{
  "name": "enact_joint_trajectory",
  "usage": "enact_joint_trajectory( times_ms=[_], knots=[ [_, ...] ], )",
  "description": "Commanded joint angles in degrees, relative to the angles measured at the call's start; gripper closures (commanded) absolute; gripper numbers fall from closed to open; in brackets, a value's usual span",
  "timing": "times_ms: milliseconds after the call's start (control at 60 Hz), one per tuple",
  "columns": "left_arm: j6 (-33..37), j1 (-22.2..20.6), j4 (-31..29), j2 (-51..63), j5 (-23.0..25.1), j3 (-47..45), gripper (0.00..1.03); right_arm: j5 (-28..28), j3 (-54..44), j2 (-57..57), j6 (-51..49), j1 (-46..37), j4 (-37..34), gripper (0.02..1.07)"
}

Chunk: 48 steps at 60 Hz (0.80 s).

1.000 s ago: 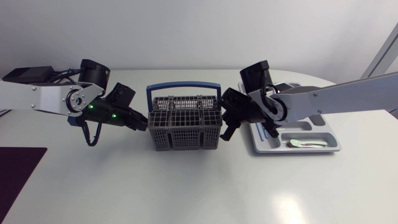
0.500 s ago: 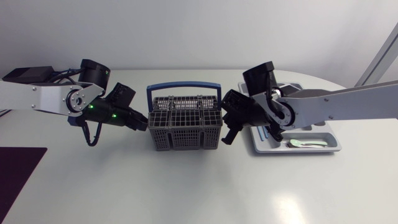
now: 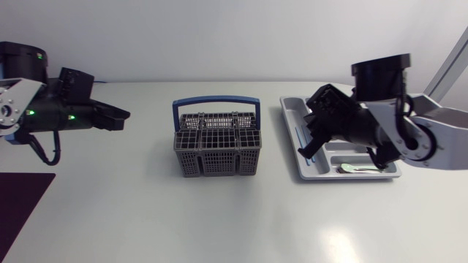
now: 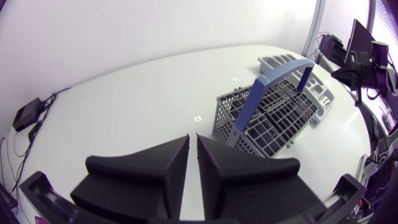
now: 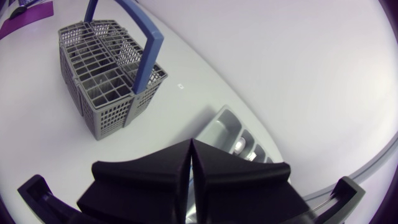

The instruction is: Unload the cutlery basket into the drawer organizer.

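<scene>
The grey cutlery basket (image 3: 217, 143) with its blue handle (image 3: 216, 102) upright stands mid-table; no cutlery shows in it. To its right lies the grey drawer organizer (image 3: 387, 157), with a pale green spoon (image 3: 362, 169) in its front compartment. My left gripper (image 3: 122, 115) hangs well left of the basket, its fingers nearly together and holding nothing. In the left wrist view that gripper (image 4: 193, 158) faces the basket (image 4: 273, 115). My right gripper (image 3: 307, 148) hovers over the organizer's left part, shut and empty. In the right wrist view that gripper (image 5: 191, 163) has the basket (image 5: 106, 81) ahead and the organizer (image 5: 239, 140) just beyond its tips.
A dark purple mat (image 3: 20, 208) lies at the table's front left corner. A small black box (image 4: 28, 113) with a cable sits near the far table edge in the left wrist view. Bare white tabletop surrounds the basket.
Both arms have drawn back from the basket's sides. The left gripper moved far left; the right gripper swung right, over the organizer. The basket stayed put.
</scene>
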Motion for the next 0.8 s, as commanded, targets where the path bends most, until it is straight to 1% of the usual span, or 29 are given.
enact_joint_trajectory(
  times_ms=[0,117,167,183,250,267,317,350,383,400,433,467,517,533,567,617,633,667,683,783],
  knots=[
    [0.6,1.4,-1.1,-4.0,0.7,-2.9,0.83,0.9,-2.8,-5.5,-0.2,-1.1,-1.9,0.99],
    [0.8,2.2,-2.7,-11.1,0.7,-5.1,0.82,1.4,-4.9,-12.6,-0.1,-3.3,-4.0,0.98],
    [0.7,3.1,-2.8,-16.0,0.7,-6.6,0.82,1.7,-6.0,-16.4,0.0,-4.5,-4.5,0.97],
    [0.7,3.3,-2.8,-18.3,0.6,-7.4,0.77,1.8,-6.4,-17.8,0.2,-5.2,-5.0,0.93],
    [0.8,3.2,-2.8,-21.0,0.5,-8.6,0.66,2.1,-7.4,-20.4,0.3,-5.9,-5.6,0.77],
    [0.8,3.1,-2.8,-21.8,0.3,-9.0,0.64,2.2,-7.6,-20.9,0.3,-5.9,-5.8,0.76],
    [0.8,3.1,-2.8,-23.7,0.0,-9.9,0.64,2.5,-8.3,-22.7,0.6,-6.4,-6.2,0.76],
    [0.8,3.2,-2.8,-25.0,-0.2,-10.3,0.61,2.7,-8.9,-24.1,0.9,-6.7,-6.4,0.76],
    [0.7,3.3,-2.9,-26.1,-0.2,-10.6,0.56,2.9,-9.5,-25.5,1.0,-6.9,-6.8,0.71],
    [0.7,3.4,-3.1,-26.6,-0.3,-10.8,0.53,3.0,-9.7,-26.1,1.0,-7.0,-6.9,0.66],
    [0.8,3.5,-3.3,-27.5,-0.3,-11.3,0.45,3.1,-10.2,-27.3,1.1,-7.1,-7.5,0.57],
    [0.8,3.8,-3.5,-28.5,-0.4,-11.6,0.37,3.5,-10.5,-28.7,1.4,-7.4,-7.9,0.50],
    [0.9,4.1,-3.6,-29.8,-0.5,-12.2,0.29,3.6,-11.0,-30.3,1.4,-7.5,-8.7,0.50],
    [1.0,4.3,-3.6,-30.5,-0.5,-12.5,0.24,3.8,-11.3,-31.1,1.4,-7.6,-8.8,0.48],
    [1.0,4.6,-3.6,-31.4,-0.5,-12.8,0.19,3.9,-11.8,-32.3,1.4,-8.0,-8.9,0.45],
    [1.0,4.8,-4.1,-32.9,-0.6,-13.2,0.10,4.1,-12.3,-33.9,1.5,-8.5,-9.1,0.32],
    [1.0,4.9,-4.2,-33.4,-0.6,-13.3,0.07,4.2,-12.4,-34.3,1.5,-8.7,-9.4,0.23],
    [1.0,5.0,-4.5,-34.3,-0.6,-13.5,0.05,4.3,-12.5,-35.2,1.7,-8.9,-9.9,0.08],
    [1.0,5.2,-4.6,-34.6,-0.6,-13.6,0.05,4.3,-12.5,-35.7,1.8,-8.9,-10.1,0.05],
    [1.0,6.0,-4.8,-37.3,-0.6,-14.6,0.05,5.4,-13.2,-39.0,1.9,-9.4,-10.4,0.06]
  ],
)
